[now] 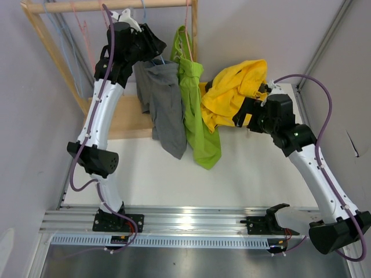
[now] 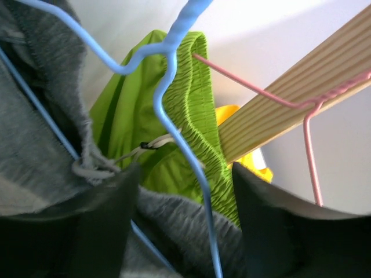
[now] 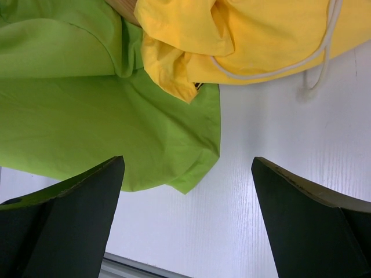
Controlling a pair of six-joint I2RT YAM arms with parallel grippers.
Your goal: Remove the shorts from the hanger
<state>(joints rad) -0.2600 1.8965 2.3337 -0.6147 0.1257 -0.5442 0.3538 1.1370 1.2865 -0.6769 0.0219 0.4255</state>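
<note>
From above, the tips of the right gripper point(image 3: 186, 161) show in front of the yellow shorts; those of the left gripper point(image 2: 185, 168) cannot be made out.

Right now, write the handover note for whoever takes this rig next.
Left gripper: open, fingers either side of the blue wire hanger carrying the grey cloth shorts.
Right gripper: open, empty, over the white table.
Lime green cloth shorts hang from the pink wire hanger.
Yellow cloth shorts lie bunched on the table, seemingly off their hanger.
Left to do: free the grey and lime pairs.
</note>
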